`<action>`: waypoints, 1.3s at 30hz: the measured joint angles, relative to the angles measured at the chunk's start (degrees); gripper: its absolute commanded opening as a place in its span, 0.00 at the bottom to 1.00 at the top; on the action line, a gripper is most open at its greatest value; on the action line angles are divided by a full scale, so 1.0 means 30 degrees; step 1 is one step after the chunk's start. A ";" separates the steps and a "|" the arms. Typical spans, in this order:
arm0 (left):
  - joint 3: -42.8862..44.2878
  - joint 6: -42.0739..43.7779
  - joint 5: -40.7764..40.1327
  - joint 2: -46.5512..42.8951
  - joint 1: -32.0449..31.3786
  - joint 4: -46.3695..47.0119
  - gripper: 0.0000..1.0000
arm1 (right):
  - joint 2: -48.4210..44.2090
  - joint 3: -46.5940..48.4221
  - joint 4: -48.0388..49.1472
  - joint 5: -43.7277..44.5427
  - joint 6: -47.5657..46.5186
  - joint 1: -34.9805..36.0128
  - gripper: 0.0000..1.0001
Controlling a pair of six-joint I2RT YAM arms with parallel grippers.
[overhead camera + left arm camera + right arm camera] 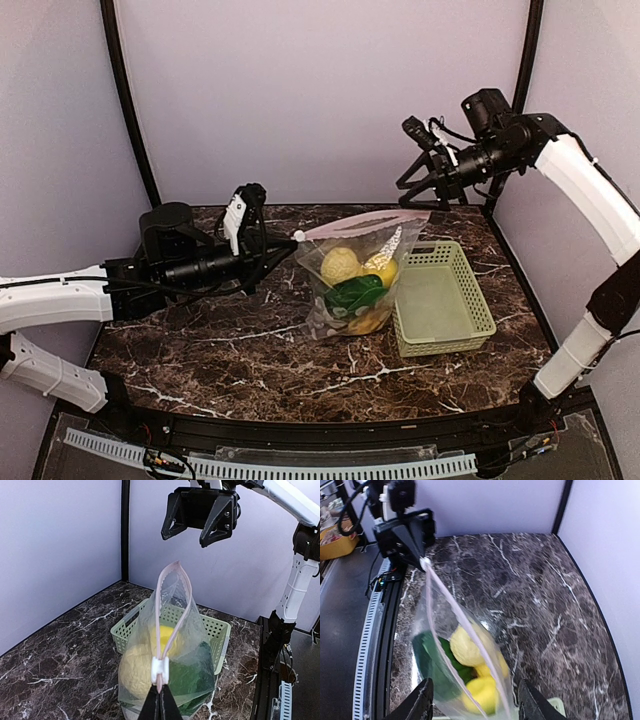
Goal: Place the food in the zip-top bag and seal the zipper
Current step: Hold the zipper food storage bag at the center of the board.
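Top view: left tool (288,242) is pinched shut on the near corner of the bag (350,295). It holds that corner up while the bag's bottom rests on the desk (200,340), against the green basket (445,300). The food (342,265) is inside the bag. None shows in the basket or loose on the desk. The right tool (418,178) hangs above the far corner, gripping nothing.

Left wrist view: the fingers are closed on the zipper (172,595), just under a white slider (160,669). The two strips bow apart into a loop, so the mouth is not sealed. The right tool hangs high above the loop, spread wide.

Right wrist view: its fingers are wide apart, with the open mouth and the yellow and green pieces directly below.

Risks, as judged:
- The far corner is unsupported, so a pull on the slider may drag or tip the whole bag instead of closing it.
- The thin film may slip from the single pinch, the bag would slump, and food could roll out of the mouth.
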 measured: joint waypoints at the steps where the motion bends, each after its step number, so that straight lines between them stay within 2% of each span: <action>1: 0.0124 0.0131 0.0138 0.0036 0.0000 -0.0073 0.01 | 0.0015 0.0612 -0.0131 0.0423 -0.0102 0.0991 0.56; 6: 0.0459 0.0911 0.1020 0.0124 -0.0029 -0.0270 0.01 | 0.1508 0.2943 -0.0976 0.1683 -0.0102 0.4860 0.55; 11: 0.0466 0.1450 0.1552 0.0124 -0.0197 -0.0437 0.01 | 0.3971 0.4269 -0.1413 0.2637 0.0029 0.6543 0.55; 16: 0.0641 0.1851 0.1851 0.0124 -0.0372 -0.0699 0.01 | 0.4940 0.4707 -0.1698 0.3606 0.0204 0.8094 0.52; 21: 0.0663 0.2069 0.2084 0.0124 -0.0444 -0.0707 0.01 | 0.5144 0.5508 -0.1734 0.3803 0.0240 0.8881 0.44; 32: 0.0707 0.2098 0.2266 0.0189 -0.0452 -0.0707 0.01 | 0.5421 0.5960 -0.1661 0.3774 0.0233 0.9085 0.27; 39: 0.0714 0.2084 0.2448 0.0219 -0.0459 -0.0714 0.01 | 0.5814 0.5960 -0.1661 0.3767 0.0182 0.9224 0.23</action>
